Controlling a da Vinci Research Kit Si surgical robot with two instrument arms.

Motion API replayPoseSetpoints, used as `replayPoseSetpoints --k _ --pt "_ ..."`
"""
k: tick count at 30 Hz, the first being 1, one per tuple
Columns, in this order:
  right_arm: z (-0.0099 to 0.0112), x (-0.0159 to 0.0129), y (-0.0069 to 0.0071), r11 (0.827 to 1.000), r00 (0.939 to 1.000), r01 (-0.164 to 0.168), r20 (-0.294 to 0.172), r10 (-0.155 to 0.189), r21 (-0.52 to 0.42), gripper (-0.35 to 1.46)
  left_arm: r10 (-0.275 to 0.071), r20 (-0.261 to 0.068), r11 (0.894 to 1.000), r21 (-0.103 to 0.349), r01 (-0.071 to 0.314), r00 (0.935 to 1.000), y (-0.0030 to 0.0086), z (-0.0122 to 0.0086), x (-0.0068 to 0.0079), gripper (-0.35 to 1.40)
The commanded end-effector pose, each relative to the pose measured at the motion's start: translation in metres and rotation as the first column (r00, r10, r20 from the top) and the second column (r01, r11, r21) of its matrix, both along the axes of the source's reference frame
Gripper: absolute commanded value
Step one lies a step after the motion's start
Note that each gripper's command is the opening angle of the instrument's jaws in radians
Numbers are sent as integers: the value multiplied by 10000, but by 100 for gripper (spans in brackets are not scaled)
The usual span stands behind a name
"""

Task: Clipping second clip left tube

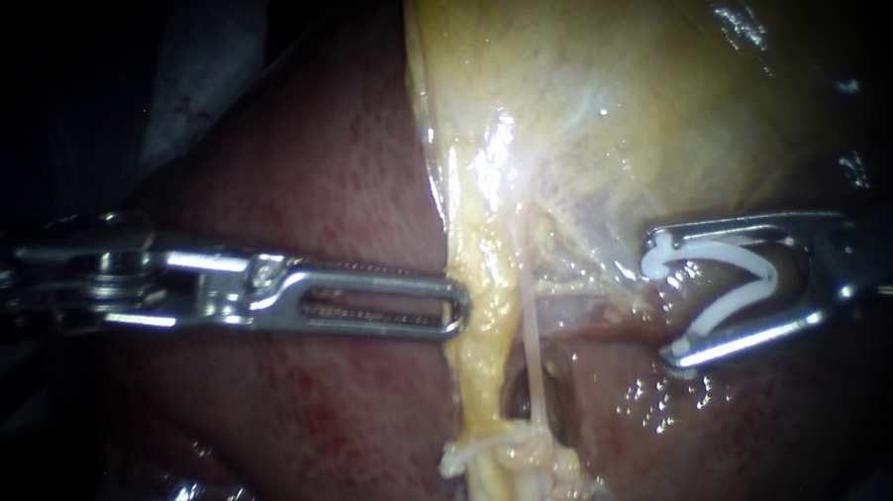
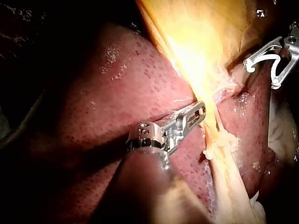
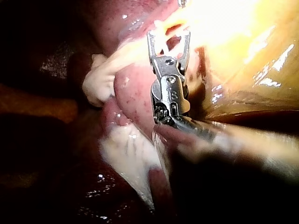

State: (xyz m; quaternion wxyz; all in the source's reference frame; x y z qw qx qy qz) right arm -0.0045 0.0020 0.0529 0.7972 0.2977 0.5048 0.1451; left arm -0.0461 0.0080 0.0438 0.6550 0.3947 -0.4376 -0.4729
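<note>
Between the 2 instruments, a thin pale tube (image 1: 531, 327) runs down from the gallbladder (image 1: 600, 106), beside a yellow band (image 1: 478, 299) of tissue. The left instrument (image 1: 458, 305) has its jaws pressed together, with the tip against that band, apparently to steady it and keep the tube exposed. The right instrument (image 1: 664, 297) has its jaws spread, cradling an open white clip (image 1: 725, 285). The clip's mouth faces the tube but is not yet around it, so the approach is the likely next move.
</note>
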Motion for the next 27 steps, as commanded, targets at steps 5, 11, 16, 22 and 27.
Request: replayPoseSetpoints --k 5,11,16,22,27 --pt "-1 0 0 10000 10000 1 -1 -1 0 59 0 -3 10000 0 0 10000 0 0 0 -35" --pt "-2 0 -1 10000 10000 5 -4 -5 0 59 2 0 10000 3 -2 10000 0 -1 1 -35" --pt "-2 0 -2 10000 10000 5 -3 -5 0 59 10 30 10000 48 -11 10000 6 -6 3 -35" --pt "-2 0 -2 10000 10000 5 -3 -5 0 59 -21 44 10000 89 20 10000 13 -14 8 -35" --pt "-2 0 -2 10000 10000 4 -3 -4 0 59 -70 25 9999 89 70 10000 13 -21 20 -35"
